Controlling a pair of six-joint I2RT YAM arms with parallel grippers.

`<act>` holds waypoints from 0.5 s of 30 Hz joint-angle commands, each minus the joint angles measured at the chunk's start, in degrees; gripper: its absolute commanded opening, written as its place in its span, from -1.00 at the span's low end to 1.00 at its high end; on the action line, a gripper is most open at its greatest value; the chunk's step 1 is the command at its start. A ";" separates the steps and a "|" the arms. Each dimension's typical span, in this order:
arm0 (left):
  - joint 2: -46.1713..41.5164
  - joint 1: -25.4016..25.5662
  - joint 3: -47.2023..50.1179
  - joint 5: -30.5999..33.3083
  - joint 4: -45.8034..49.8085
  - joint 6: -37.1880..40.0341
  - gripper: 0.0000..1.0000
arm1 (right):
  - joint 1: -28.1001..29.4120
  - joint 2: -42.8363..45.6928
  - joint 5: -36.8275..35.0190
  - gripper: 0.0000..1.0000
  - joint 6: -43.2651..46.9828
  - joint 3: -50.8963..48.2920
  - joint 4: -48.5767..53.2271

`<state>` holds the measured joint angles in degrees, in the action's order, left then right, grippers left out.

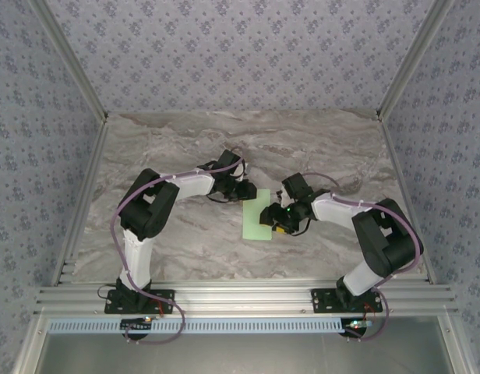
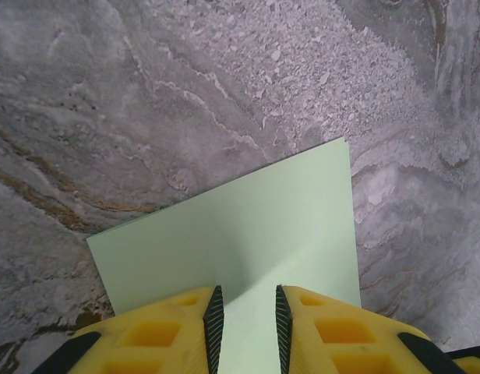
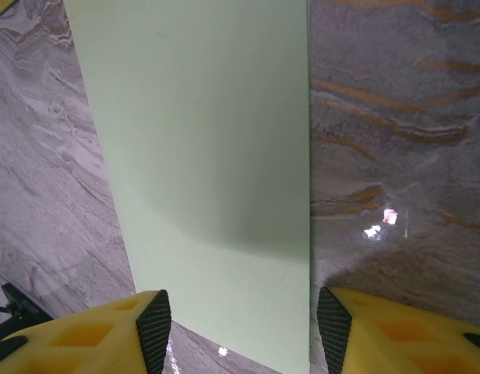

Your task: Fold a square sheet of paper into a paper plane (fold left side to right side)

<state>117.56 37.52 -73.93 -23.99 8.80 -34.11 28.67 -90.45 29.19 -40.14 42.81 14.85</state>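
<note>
The pale green square sheet of paper (image 1: pixel 258 220) lies flat on the table between the two grippers, near the middle of the tabletop. Here it has the outline of a narrow rectangle, longer than it is wide.

In the right wrist view, the right gripper (image 3: pixel 244 315) hangs over the sheet's near end with its yellow fingers (image 3: pixel 107 335) spread wide and gripping nothing. The sheet's right edge runs straight and crisp just inside the right-hand pad. Its left edge passes under the other finger, and bare table shows on both sides.

At the far end, the left gripper (image 2: pixel 248 300) has its black-ribbed pads only narrowly parted. Green paper shows through the gap, but I cannot tell whether the pads touch it. Beyond that gripper, two corners of the sheet and three clean edges lie unobstructed.

The grey marble-patterned tabletop (image 1: pixel 185 241) is glossy and gives open room on every side of the sheet. Silver aluminium rails (image 1: pixel 240 300) frame the table. Blue-grey floral wallpaper panels (image 1: pixel 224 54) close in the back and sides.
</note>
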 commanded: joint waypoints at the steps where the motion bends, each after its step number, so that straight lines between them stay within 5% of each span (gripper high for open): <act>1: -0.22 0.59 1.25 0.61 1.04 -0.02 -0.46 | 0.39 -1.39 -0.15 0.12 -1.70 1.06 -1.74; 15: -2.85 0.45 0.04 0.09 2.16 1.89 -0.35 | 0.16 -0.78 0.51 0.05 -0.76 2.18 -2.80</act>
<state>117.34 37.54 -73.93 -24.18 8.82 -33.85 28.82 -90.96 29.41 -41.41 43.38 11.51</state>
